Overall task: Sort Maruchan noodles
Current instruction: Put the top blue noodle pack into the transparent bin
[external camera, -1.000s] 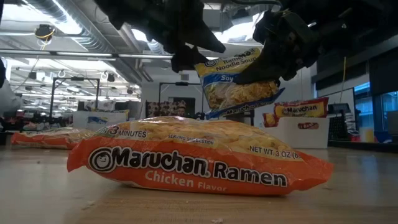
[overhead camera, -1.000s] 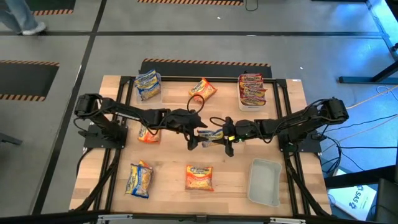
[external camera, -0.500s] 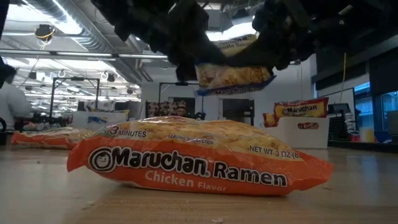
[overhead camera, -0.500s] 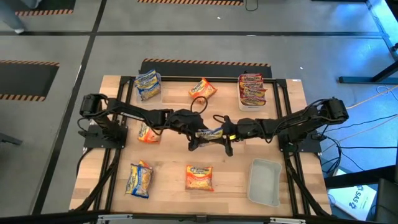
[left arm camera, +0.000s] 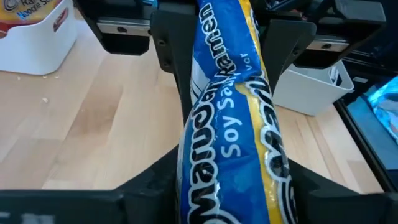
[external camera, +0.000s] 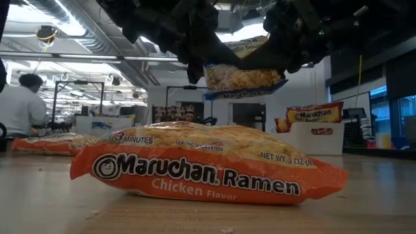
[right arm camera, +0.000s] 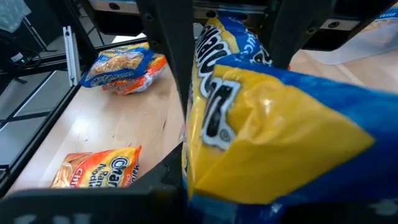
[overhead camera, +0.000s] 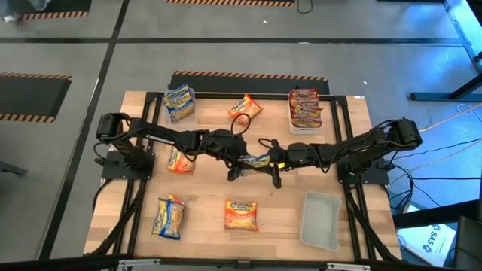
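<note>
Left wrist view: glossy crinkled blue-and-yellow packet point(left arm camera: 233, 118) pinched between both grippers' dark fingers point(left arm camera: 171, 50)

The high view looks straight down from well above, taking in the whole wooden surface point(overhead camera: 203, 192) and grey floor around it. The low view sits at surface height, very near an orange packet point(external camera: 205, 162), facing level into the room. Each wrist view looks forward from its own arm, pressed close against a blue-and-yellow packet point(left arm camera: 233, 118), which probably is the one hanging mid-air in the low view; all four share it.
</note>
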### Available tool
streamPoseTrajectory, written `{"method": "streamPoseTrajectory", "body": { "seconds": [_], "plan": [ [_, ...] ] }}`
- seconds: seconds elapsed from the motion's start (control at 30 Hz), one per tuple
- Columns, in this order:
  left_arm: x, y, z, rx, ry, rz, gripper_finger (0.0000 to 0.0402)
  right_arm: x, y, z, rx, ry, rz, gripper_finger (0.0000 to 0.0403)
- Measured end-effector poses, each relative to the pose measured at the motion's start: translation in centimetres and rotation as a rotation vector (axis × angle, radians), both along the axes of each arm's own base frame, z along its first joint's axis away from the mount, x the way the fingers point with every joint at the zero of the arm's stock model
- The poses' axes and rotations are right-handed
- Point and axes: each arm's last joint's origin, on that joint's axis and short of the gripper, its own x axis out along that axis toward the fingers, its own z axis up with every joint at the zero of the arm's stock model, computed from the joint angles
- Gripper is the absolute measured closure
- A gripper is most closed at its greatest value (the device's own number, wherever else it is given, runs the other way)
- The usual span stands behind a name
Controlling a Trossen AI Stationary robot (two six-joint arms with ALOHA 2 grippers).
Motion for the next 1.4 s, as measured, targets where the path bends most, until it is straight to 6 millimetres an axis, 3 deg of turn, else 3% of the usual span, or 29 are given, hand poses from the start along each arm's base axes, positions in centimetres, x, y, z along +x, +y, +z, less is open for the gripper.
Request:
{"method": "streamPoseTrajectory", "body": {
  "seconds": [0.4,0.57,0.8,1.07,1.2,1.4],
  "plan": [
    [-0.2,0.0,0.2,0.011,0.000,0.006,0.0263,0.0,0.0,0.2,0.037,-0.015,0.000,0.0188],
    [-1.6,0.2,1.7,0.061,0.032,0.028,0.0264,-1.3,-0.1,2.0,0.018,-0.016,0.010,0.0160],
    [-5.2,0.7,5.6,0.169,0.034,0.105,0.0263,-3.4,-0.5,4.5,-0.052,-0.050,-0.053,0.0153],
    [-11.0,2.5,9.2,0.251,0.094,0.238,0.0263,-3.3,-0.7,3.9,-0.081,-0.008,-0.102,0.0153],
    [-12.3,3.5,9.3,0.243,0.142,0.278,0.0263,-2.8,-0.6,3.0,-0.083,0.029,-0.106,0.0152],
    [-11.7,3.2,8.2,0.236,0.214,0.192,0.0262,-2.0,-0.6,1.4,-0.081,0.084,-0.133,0.0152]
  ]
}}
